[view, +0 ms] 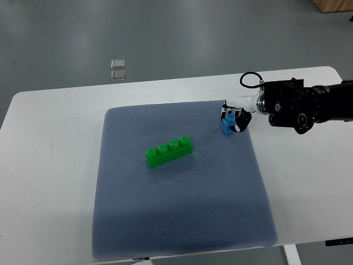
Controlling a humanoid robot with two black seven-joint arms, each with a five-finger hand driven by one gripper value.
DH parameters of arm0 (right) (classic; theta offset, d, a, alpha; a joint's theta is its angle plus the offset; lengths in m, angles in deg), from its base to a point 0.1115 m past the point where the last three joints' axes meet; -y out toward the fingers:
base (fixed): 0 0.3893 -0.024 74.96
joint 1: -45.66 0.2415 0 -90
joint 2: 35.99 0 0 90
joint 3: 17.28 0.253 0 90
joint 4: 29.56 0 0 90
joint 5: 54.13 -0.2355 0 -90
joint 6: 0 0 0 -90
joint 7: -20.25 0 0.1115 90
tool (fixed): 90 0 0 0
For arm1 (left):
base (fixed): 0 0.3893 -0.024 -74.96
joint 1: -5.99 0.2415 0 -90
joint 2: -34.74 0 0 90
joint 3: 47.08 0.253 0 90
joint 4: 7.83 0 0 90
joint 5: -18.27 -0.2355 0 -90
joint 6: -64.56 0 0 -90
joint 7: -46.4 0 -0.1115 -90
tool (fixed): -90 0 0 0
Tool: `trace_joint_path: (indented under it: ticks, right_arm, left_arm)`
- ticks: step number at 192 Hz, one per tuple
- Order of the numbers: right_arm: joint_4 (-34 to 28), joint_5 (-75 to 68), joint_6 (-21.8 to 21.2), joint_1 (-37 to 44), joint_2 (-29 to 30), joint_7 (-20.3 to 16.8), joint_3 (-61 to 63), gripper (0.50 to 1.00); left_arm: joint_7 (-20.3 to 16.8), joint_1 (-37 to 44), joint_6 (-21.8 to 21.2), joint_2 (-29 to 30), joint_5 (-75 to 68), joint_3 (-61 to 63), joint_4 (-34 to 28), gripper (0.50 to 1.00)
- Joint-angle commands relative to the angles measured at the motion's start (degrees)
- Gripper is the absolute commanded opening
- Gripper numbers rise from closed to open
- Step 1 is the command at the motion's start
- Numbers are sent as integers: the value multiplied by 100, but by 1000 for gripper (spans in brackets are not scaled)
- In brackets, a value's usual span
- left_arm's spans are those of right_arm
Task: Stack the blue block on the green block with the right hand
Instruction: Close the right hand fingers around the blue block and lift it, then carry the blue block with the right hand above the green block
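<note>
A long green block (169, 151) with a row of studs lies at an angle near the middle of the grey-blue mat (176, 221). To its upper right, near the mat's far right edge, my right hand (233, 117) is curled around a small blue block (226, 126). The block shows just below the fingers, at or close above the mat. My right arm (309, 103) reaches in from the right edge. The left arm is out of sight.
The mat lies on a white table (49, 182) whose far edge runs across the top of the picture. Two small clear squares (118, 68) lie on the grey floor beyond the table.
</note>
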Motion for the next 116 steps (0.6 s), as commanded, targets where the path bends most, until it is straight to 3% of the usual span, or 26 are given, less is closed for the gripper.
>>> trace_joint_path:
  ticks: [1, 71, 107, 116]
  right_arm:
    - [-9, -6, 3, 34, -39, 6, -9, 603]
    - [-255, -14, -59, 526, -171, 103, -53, 599]
    - [-1213, -58, -67, 1510, -294, 164, -44, 599]
    - [-1213, -58, -67, 1511, -294, 164, -44, 599]
  left_arm:
    - [0, 0, 0, 0, 0, 0, 0, 1000]
    - [0, 0, 0, 0, 0, 0, 0, 1000]
    - [0, 0, 0, 0, 0, 0, 0, 1000]
    - [0, 0, 0, 0, 0, 0, 0, 1000]
